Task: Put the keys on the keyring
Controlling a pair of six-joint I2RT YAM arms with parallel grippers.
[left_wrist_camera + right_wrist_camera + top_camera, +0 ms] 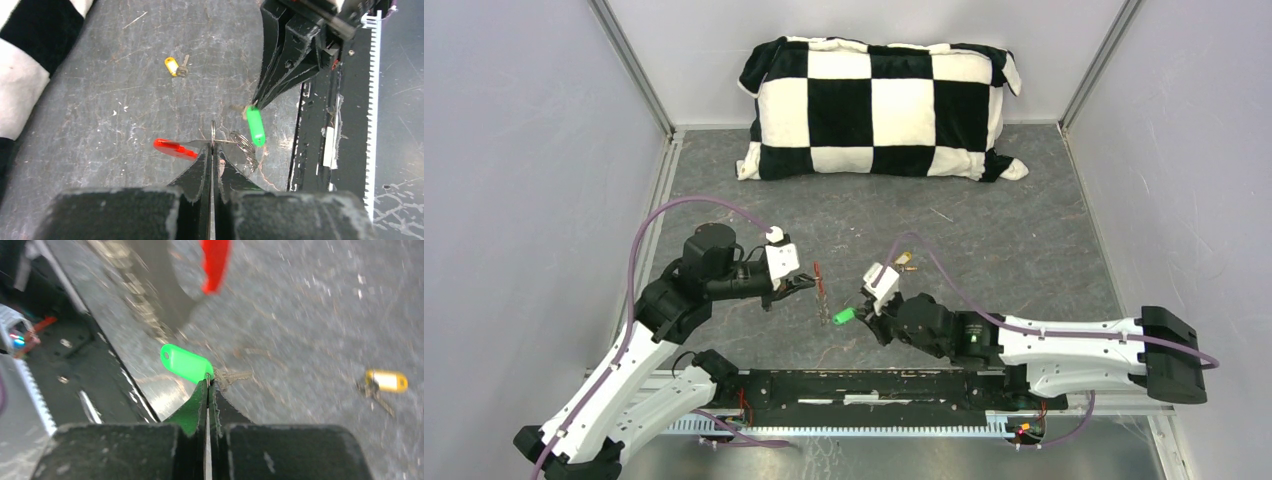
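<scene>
The keyring (213,131), a thin silver ring with a red tag (175,148) attached, stands edge-on in the left gripper (212,150), whose fingers are pressed together on the ring's lower part. Just beside it, the right gripper (256,104) pinches the green-headed key (255,126) where the plastic head meets the metal blade, its fingers closed tight on it. The two grippers face each other well above the front middle of the grey table (1024,200). The yellow-headed key (176,66) lies flat on the table, apart from both grippers. A black-and-white checked pillow (879,108) sits along the far edge.
</scene>
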